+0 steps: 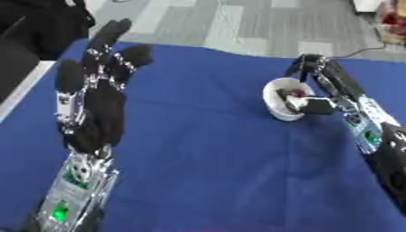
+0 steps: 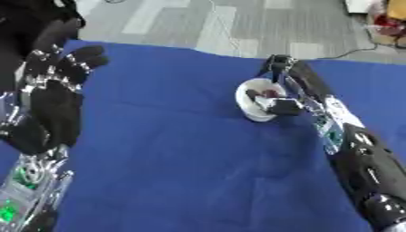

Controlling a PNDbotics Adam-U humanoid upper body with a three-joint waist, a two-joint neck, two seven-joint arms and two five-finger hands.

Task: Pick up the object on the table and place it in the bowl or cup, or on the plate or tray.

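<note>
A white cup [image 1: 279, 108] stands on the blue cloth right of centre. Inside it lies a small dark reddish object [image 1: 287, 94]. My right hand [image 1: 331, 84] reaches in from the right, arches over the cup's far and right rim and hangs right over the object. Whether it still holds the object is hidden. My left hand [image 1: 99, 97] is raised at the left of the table, open with fingers straight and pointing up, holding nothing and far from the cup.
The blue cloth [image 1: 206, 158] covers the table. Its far edge [image 1: 238, 53] runs just behind the cup, with grey floor beyond. A black shape [image 1: 24, 41] and a pale table edge [image 1: 20, 95] lie at the left.
</note>
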